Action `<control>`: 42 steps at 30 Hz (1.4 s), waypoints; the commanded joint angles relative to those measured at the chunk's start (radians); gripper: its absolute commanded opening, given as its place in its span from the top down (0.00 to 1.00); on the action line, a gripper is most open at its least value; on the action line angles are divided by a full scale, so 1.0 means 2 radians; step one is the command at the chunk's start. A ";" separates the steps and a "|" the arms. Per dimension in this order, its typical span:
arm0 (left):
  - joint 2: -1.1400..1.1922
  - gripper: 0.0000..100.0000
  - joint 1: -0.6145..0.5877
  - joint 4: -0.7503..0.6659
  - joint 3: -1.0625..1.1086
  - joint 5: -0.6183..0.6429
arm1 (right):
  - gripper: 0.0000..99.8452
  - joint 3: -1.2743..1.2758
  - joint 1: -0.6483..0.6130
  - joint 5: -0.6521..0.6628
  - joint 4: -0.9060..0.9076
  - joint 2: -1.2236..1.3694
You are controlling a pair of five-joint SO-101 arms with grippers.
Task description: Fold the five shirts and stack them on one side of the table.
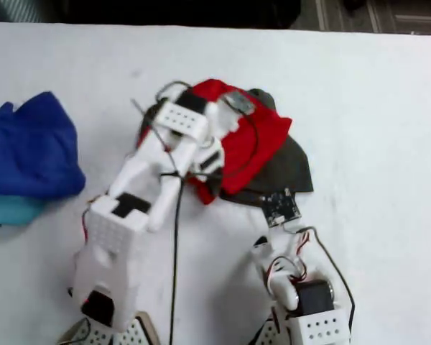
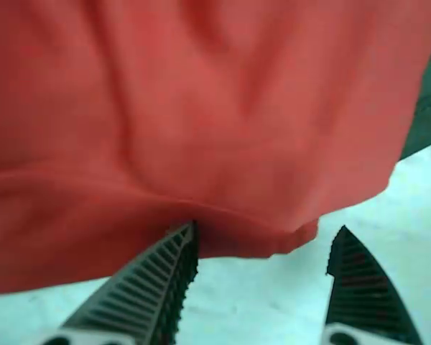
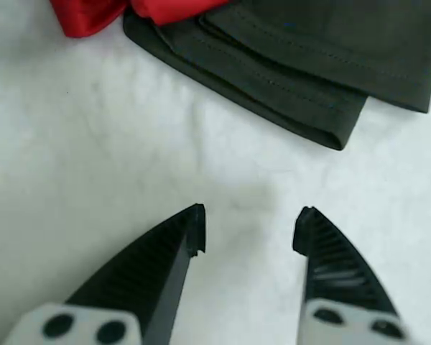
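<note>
We judged the red shirt, heaped on the dark shirt at the middle of the desk, the fold in hand, left jaws apart at its hem, right jaws apart beside the dark shirt, and pinching that hem due next.

Furniture: one white table, matte, spreading across nearly all of the high view; far edge straight, close to the top.
Surface: soft-looking, faintly creased and dimpled up close in the right wrist view; a faint grey smudge toward the far left.
Behind the far edge: dark strip, almost black, along the middle.
Far left: pale grey-blue striped patch, too blurred to identify.
Far right: grey-brown floor, crossed by thin pale lines.
Light: even, diffuse, from above; short, soft-edged shadows.
</note>
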 commanded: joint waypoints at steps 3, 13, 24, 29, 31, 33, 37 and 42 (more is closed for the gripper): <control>0.010 0.90 0.002 0.000 -0.018 0.001 | 0.77 0.005 0.000 -0.005 -0.009 0.001; -0.076 0.98 -0.040 0.091 -0.068 -0.031 | 0.77 0.005 0.000 -0.005 -0.009 0.001; -0.254 0.98 -0.222 0.095 -0.129 -0.030 | 0.77 0.005 0.000 -0.005 -0.009 0.001; -0.316 0.98 -0.354 0.092 -0.142 -0.034 | 0.77 0.005 0.000 -0.005 -0.009 0.001; -0.333 0.98 -0.405 0.091 -0.142 -0.036 | 0.77 0.005 0.000 -0.005 -0.009 0.001; -0.346 0.98 -0.451 0.091 -0.142 -0.056 | 0.77 0.005 0.000 -0.005 -0.009 0.001; -0.361 0.98 -0.543 0.081 -0.141 -0.094 | 0.77 0.005 0.000 -0.005 -0.009 0.001; -0.349 0.98 -0.648 0.036 -0.122 -0.101 | 0.77 0.005 0.000 -0.005 -0.009 0.001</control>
